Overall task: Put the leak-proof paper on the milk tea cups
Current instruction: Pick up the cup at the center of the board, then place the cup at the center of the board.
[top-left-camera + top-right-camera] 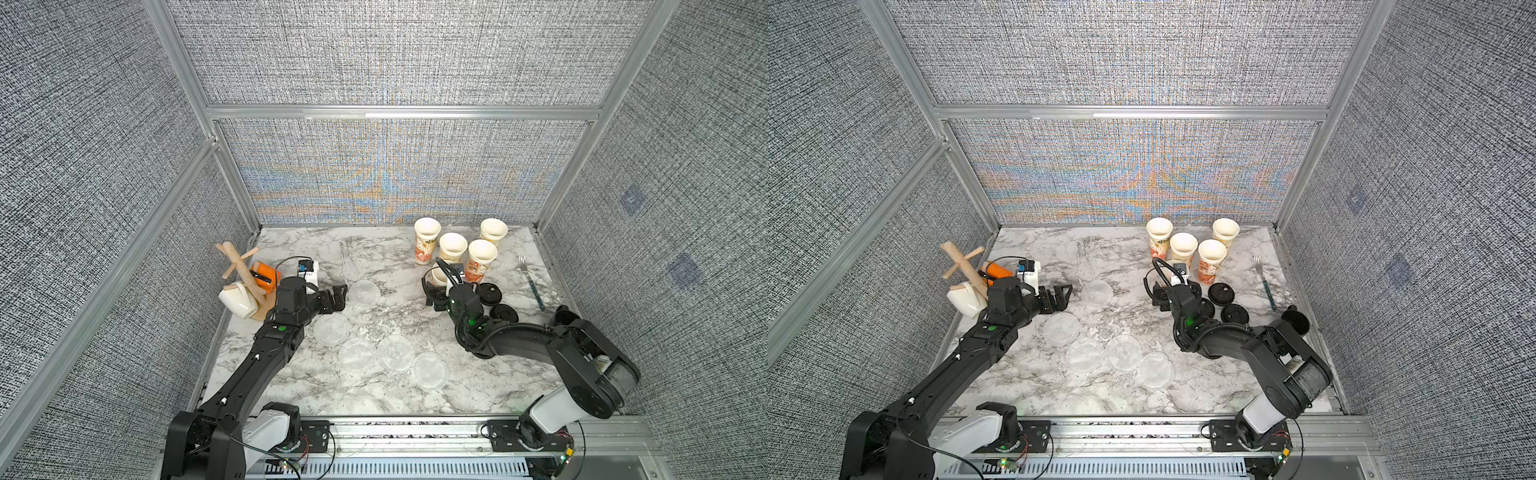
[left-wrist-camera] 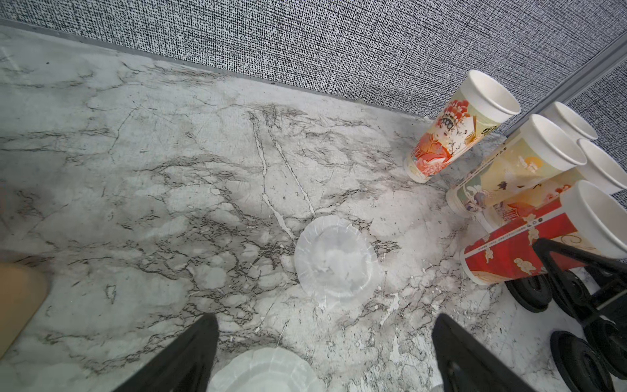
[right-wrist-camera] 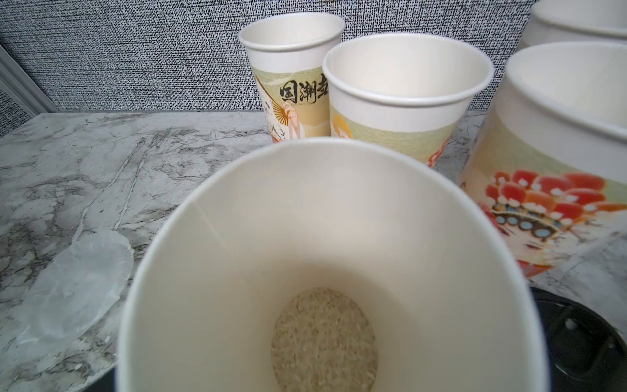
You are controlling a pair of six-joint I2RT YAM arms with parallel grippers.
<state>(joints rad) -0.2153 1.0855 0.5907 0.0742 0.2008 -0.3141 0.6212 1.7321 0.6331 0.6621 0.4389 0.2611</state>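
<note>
Left end effector hung wide open and empty, aimed toward 3 o'clock at the nearest leak-proof paper on the surface, apparently lining up a pickup, while at 1 o'clock the right end effector flanked a milk tea cup, perhaps steadying it, grip impossible to tell.

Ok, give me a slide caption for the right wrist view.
Looking down into a paper cup holding pale grains, other cups behind.

Black brush characters 国潮 on rear milk tea cup; third partly hidden.
</note>
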